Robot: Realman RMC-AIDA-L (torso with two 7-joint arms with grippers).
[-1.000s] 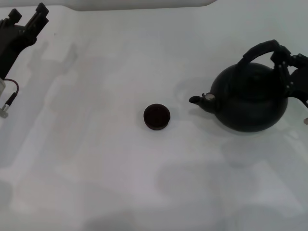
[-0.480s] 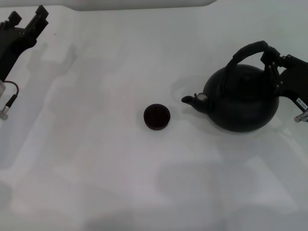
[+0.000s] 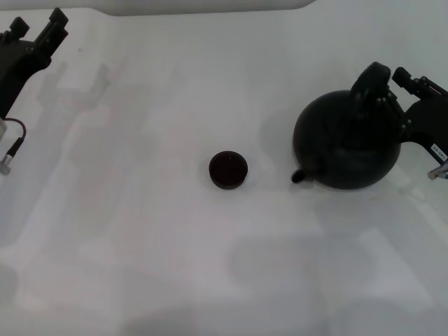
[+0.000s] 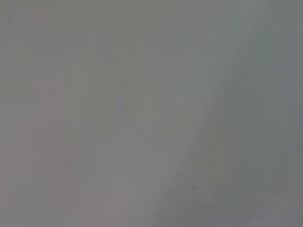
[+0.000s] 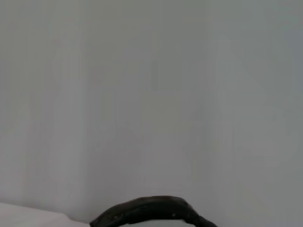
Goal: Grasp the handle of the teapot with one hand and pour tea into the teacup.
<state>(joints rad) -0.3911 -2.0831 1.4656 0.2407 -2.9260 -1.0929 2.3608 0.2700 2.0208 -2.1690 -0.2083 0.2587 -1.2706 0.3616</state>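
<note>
The matte-black teapot hangs at the right of the head view, lifted and tipped, its short spout pointing down and toward the teacup. My right gripper is partly open at the black arched handle; a strip of the handle also shows in the right wrist view. The small dark round teacup stands on the white table, to the left of the spout with a gap between them. My left gripper is parked at the far left corner, away from both.
A cable with a plug hangs by the left arm at the table's left edge. The left wrist view shows only plain grey surface.
The right gripper has carried the teapot left toward the cup and tipped it, so the spout has dropped from level to pointing down. The cup and left arm have not moved.
</note>
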